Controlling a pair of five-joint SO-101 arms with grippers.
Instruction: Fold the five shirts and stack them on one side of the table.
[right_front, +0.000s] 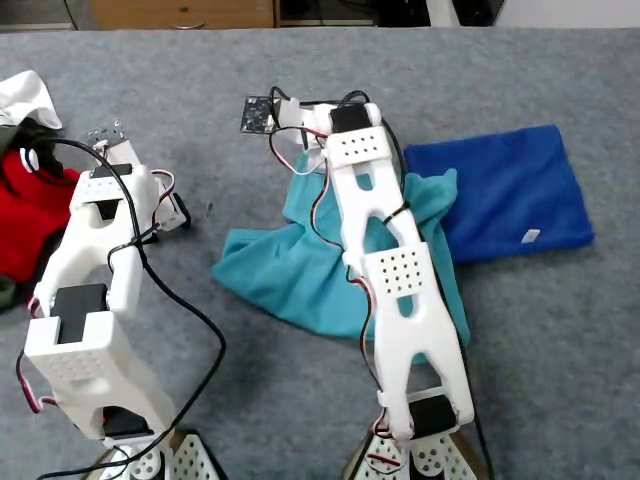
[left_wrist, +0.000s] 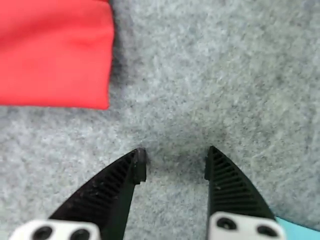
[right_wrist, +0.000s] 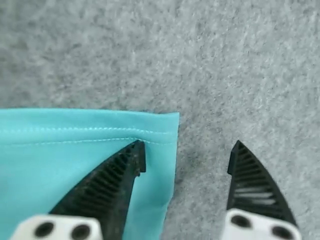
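A teal shirt (right_front: 300, 270) lies crumpled in the middle of the grey table, partly under the right arm. In the right wrist view my right gripper (right_wrist: 187, 157) is open over a hemmed corner of the teal shirt (right_wrist: 75, 150), one finger above the cloth and the other above bare table. A folded blue shirt (right_front: 510, 195) rests at the right. A red shirt (right_front: 25, 215) lies at the left edge. My left gripper (left_wrist: 175, 162) stands open just above bare table, with the red shirt (left_wrist: 55, 52) close beyond it.
A white garment (right_front: 25, 95) and a dark one (right_front: 25, 135) lie piled with the red shirt at the far left. A wooden cabinet (right_front: 180, 12) stands behind the table. Bare grey table surface (right_front: 560, 350) stretches along the front right.
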